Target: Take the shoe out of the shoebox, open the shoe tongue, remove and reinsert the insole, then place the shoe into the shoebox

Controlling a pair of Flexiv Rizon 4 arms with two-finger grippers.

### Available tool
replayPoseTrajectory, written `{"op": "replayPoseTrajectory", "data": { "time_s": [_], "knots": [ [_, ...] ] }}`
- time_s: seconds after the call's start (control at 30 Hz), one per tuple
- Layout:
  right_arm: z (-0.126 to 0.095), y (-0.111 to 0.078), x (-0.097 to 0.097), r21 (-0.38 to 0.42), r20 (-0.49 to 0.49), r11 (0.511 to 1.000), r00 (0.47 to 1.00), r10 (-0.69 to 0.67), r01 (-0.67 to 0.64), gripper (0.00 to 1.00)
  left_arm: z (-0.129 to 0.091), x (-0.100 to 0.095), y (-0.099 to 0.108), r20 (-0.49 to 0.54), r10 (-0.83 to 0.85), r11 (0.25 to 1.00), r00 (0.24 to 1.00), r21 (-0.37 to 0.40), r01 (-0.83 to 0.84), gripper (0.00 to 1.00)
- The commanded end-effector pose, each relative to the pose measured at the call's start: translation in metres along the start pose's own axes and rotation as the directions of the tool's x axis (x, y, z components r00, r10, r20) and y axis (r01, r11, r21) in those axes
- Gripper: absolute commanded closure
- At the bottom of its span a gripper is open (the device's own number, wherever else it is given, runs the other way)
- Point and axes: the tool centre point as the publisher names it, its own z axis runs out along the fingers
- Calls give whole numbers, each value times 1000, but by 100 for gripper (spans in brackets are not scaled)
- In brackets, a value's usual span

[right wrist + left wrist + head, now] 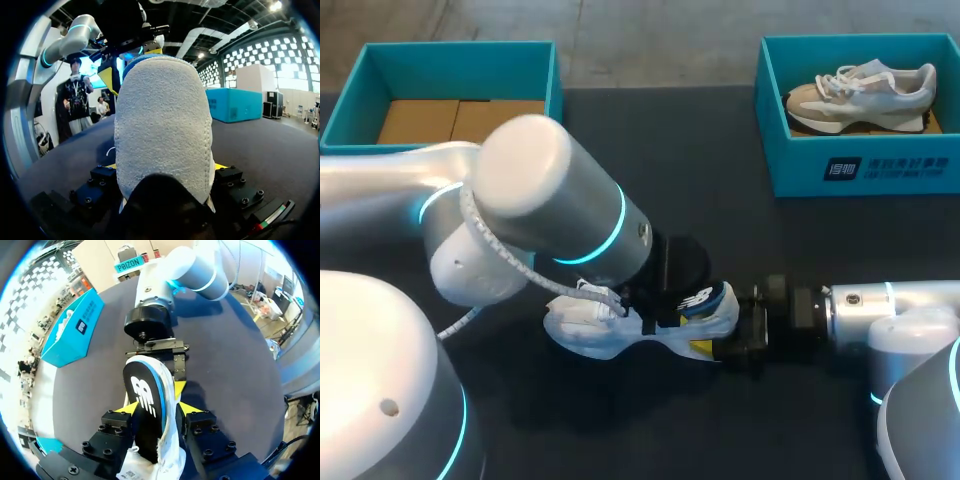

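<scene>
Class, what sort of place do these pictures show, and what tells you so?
Probably a robotics lab workbench for shoe handling: a dark table, a teal shoebox holding a sneaker, and the right claw gripping a white shoe.

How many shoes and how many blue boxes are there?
Shoes: 2 (the shoe on the table, the shoe in the box)
Blue boxes: 2 (the left box, the right box)
Total: 4

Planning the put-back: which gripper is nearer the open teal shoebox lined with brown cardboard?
Left. The left gripper is at the white sneaker's opening, on the side toward that shoebox; the right gripper grips the heel, farther off.
</scene>
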Motion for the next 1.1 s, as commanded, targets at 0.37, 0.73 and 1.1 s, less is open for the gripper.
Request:
{"op": "replayPoseTrajectory", "data": {
  "time_s": [0.37, 0.73, 1.1],
  "knots": [
    [1, -1, 1, 3, 3, 1000, 1000, 0, 0, 100, 21, -5, -12, 50, -39, 999, 998, -19, 40, 54],
    [1, -1, 1, 3, 3, 1000, 1000, 0, 0, 100, 26, -5, -16, 139, -56, 998, 989, -26, 61, 54],
    [1, -1, 1, 3, 3, 1000, 1000, 0, 0, 100, 32, -14, -17, 205, -73, 995, 976, -47, 84, 54]
  ]
}}
